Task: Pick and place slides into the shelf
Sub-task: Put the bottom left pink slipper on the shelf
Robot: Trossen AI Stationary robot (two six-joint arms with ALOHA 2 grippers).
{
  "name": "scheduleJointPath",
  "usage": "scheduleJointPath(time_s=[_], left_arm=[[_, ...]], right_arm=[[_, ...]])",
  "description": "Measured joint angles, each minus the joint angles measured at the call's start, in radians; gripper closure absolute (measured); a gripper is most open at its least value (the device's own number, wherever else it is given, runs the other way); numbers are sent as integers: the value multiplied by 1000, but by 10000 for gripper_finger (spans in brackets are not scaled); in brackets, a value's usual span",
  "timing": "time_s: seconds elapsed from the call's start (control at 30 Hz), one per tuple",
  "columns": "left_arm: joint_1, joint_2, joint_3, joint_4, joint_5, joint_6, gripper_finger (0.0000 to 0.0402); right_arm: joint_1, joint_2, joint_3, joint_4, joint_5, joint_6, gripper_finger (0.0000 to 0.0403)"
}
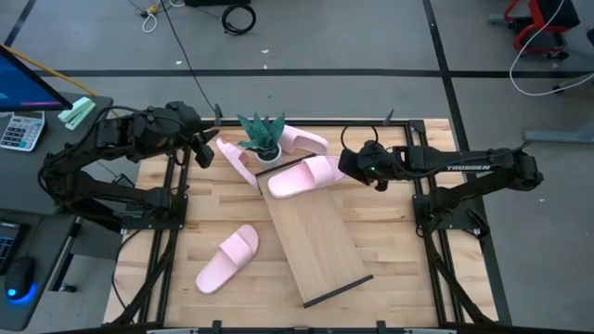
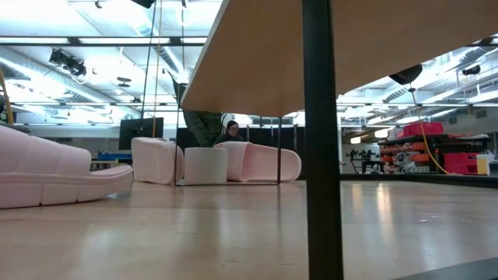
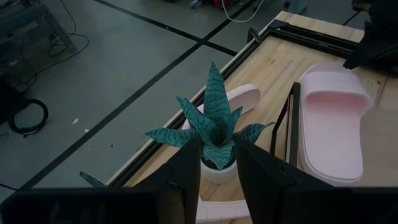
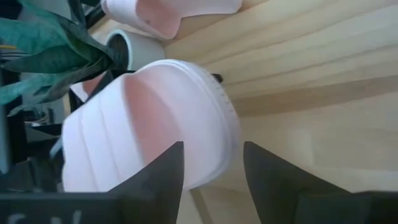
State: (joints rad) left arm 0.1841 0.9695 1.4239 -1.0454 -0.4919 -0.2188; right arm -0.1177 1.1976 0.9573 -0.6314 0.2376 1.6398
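Observation:
The shelf (image 1: 320, 246) is a light-wood board lying aslant mid-table, with a black rail (image 2: 320, 140) at its near end. One pink slide (image 1: 302, 176) lies sole-down on the shelf's far end. My right gripper (image 1: 351, 167) is open, level with that slide's right end (image 4: 205, 143), and its fingers straddle the edge. A second slide (image 1: 237, 162) stands on its edge beside the plant. My left gripper (image 1: 206, 153) is open just left of it, and the plant (image 3: 211, 134) shows past its fingers. A third slide (image 1: 302, 139) lies behind the plant and another slide (image 1: 227, 258) lies at the near left. My right gripper has its open fingers (image 4: 165, 177) slanting steeply down, from the table's right, on either side of the rim at the slide's right end (image 4: 217, 162). I cannot tell whether they touch it. The slide rests flat on the shelf.
A potted plant (image 1: 263, 139) with a white pot stands at the far middle between the slides. Black frame rails (image 1: 418, 199) border the tabletop. Bare wood lies to the right of the shelf (image 1: 390, 250). A person sits in the room beyond (image 2: 231, 131).

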Motion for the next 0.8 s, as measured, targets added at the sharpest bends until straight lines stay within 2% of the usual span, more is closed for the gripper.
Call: scheduleJointPath(time_s=[0.17, 0.43, 0.63, 0.8], left_arm=[[0, 0, 0, -2, 11, -6, 294], [-1, 14, -18, -23, 242, -10, 294], [-1, 60, -122, -28, 366, -68, 296], [-12, 98, -231, -27, 459, -86, 299]], right_arm=[[0, -22, 0, -17, -9, -2, 211], [-38, -185, 0, -150, -10, -111, 201], [-46, -299, 0, -168, -11, -264, 201], [-46, -345, 0, -196, -1, -345, 205]])
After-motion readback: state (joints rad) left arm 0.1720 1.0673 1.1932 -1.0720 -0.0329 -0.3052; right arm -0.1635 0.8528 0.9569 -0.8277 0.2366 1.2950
